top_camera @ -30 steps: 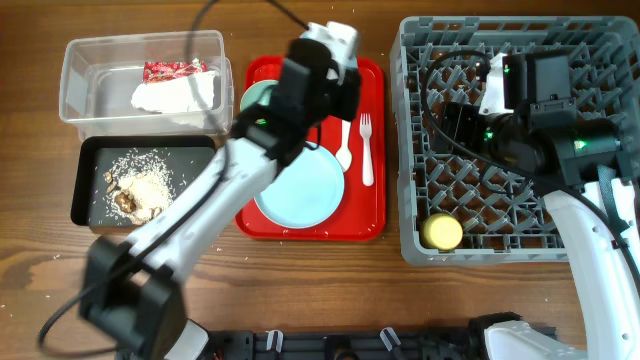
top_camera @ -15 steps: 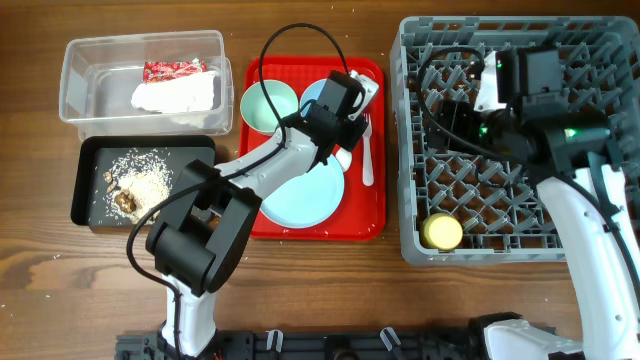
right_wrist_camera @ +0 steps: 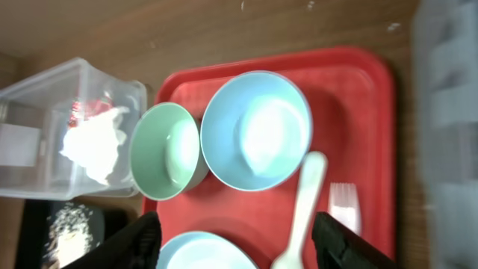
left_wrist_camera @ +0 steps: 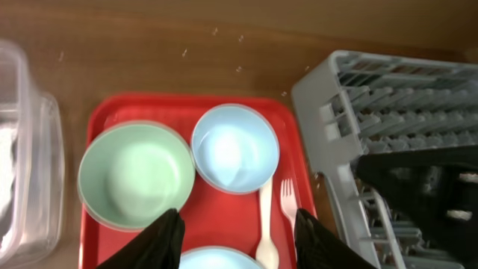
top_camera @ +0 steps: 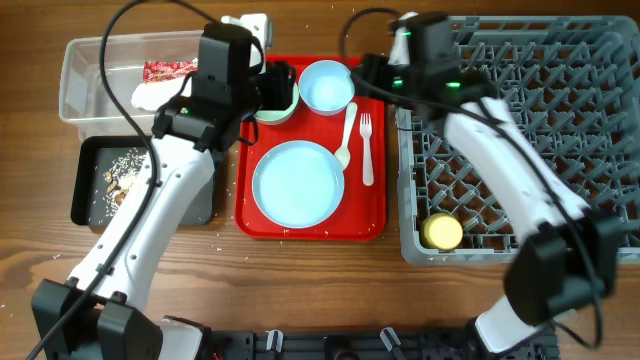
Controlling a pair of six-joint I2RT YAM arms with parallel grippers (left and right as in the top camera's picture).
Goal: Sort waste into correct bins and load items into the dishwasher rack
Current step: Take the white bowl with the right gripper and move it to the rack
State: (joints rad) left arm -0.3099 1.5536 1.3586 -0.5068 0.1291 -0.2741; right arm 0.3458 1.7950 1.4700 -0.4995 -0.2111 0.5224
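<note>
The left gripper (left_wrist_camera: 239, 224) hung wide and empty over the green bowl (left_wrist_camera: 136, 174) and the right gripper (right_wrist_camera: 237, 224), likewise spread and empty, beside the blue bowl (right_wrist_camera: 258, 131) on the red tray (top_camera: 372, 205), seemingly poised to lift it into the rack (top_camera: 600, 120), where only the cup (top_camera: 441, 232) sat.

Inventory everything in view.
tub: 1, clear, back left
wrapper: 1, red, in tub
napkin: 1, white, in tub
bin tray: 1, black, front left
crumbs: many, white-brown, in bin tray
serving tray: 1, red, centre
plate: 1, pale blue, on serving tray
bowls: 2, green, blue, on serving tray
spoon: 1, white, on serving tray
fork: 1, white, beside spoon
rack: 1, grey, right
cup: 1, yellow, in rack
table: 1, wooden, underneath
left gripper, right gripper: 2, black, open
</note>
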